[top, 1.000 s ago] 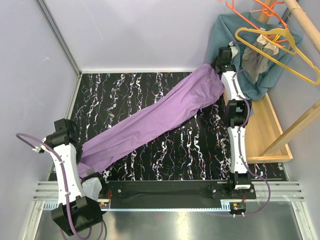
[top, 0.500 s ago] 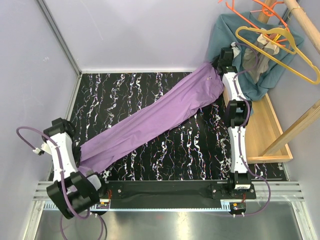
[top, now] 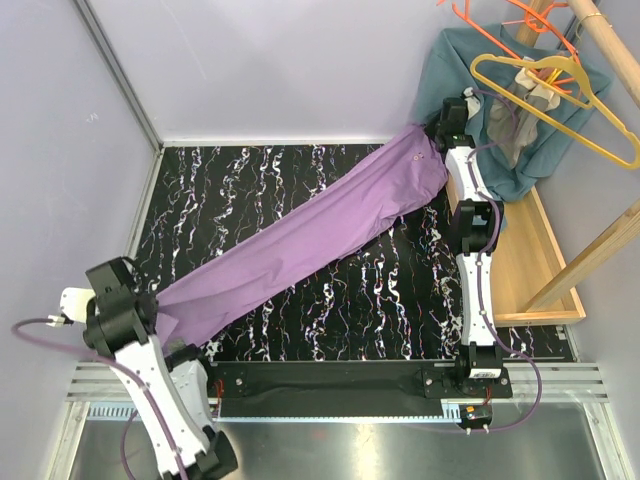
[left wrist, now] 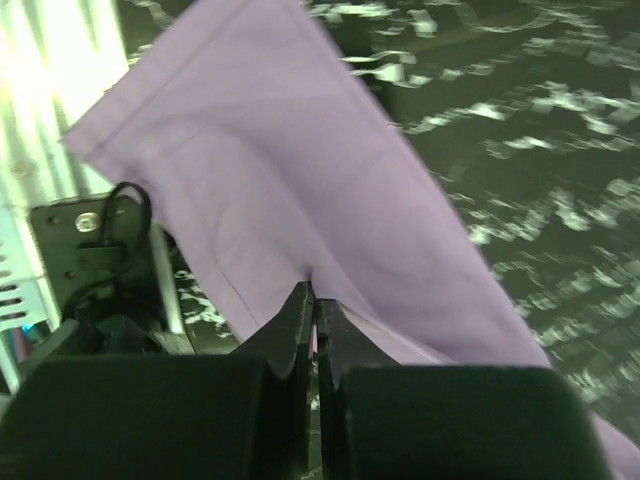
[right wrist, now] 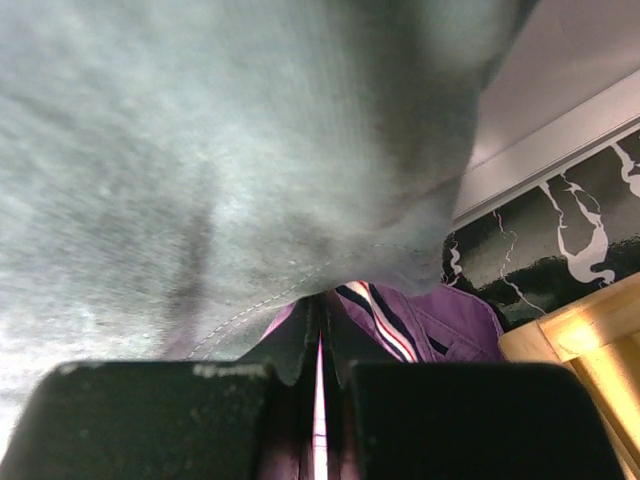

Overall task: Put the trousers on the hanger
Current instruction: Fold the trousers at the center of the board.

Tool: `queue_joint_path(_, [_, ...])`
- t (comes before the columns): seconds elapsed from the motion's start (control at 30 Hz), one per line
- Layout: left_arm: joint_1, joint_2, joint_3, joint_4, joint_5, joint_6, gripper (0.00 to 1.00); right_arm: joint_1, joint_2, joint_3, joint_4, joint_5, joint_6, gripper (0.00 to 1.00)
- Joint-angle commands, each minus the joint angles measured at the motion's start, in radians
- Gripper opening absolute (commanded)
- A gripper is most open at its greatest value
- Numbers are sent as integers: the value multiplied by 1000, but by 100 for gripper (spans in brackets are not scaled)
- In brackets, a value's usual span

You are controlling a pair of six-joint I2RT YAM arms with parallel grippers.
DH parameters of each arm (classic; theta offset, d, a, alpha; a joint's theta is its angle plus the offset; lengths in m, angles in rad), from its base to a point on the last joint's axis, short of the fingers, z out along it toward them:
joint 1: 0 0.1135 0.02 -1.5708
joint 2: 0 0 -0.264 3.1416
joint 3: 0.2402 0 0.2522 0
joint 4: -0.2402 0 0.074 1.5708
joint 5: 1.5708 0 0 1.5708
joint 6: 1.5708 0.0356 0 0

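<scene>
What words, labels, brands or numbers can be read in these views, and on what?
None: no readable text in any view. The trousers, the hanger, the teal shirt and the table show no lettering; the waistband has only stripes.

**Backdrop at the far right corner**

A teal shirt [top: 447, 62] hangs by the back wall, a small grey garment [top: 512, 128] draped before it. Orange hangers [top: 533, 14] sit above. A wooden tray [top: 528, 272] lies beside the black marbled surface [top: 250, 190].
</scene>
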Motion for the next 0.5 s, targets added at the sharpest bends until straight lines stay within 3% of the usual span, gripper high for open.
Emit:
queue_joint_path(0.0, [5,-86,81,-193,76,67,0,-32,-53,-2,70,12,27,0])
queue_joint_path(0.17, [5,-183,201,-195,47,120,0,-32,-65,-2,66,-5,52,0])
queue_joint_path(0.3, [7,-233,131,-195,65,80,0,-35,-70,-5,66,-16,58,0])
queue_joint_path(0.47, [7,-181,8,-195,85,39,0,-39,-71,-13,66,-21,61,0])
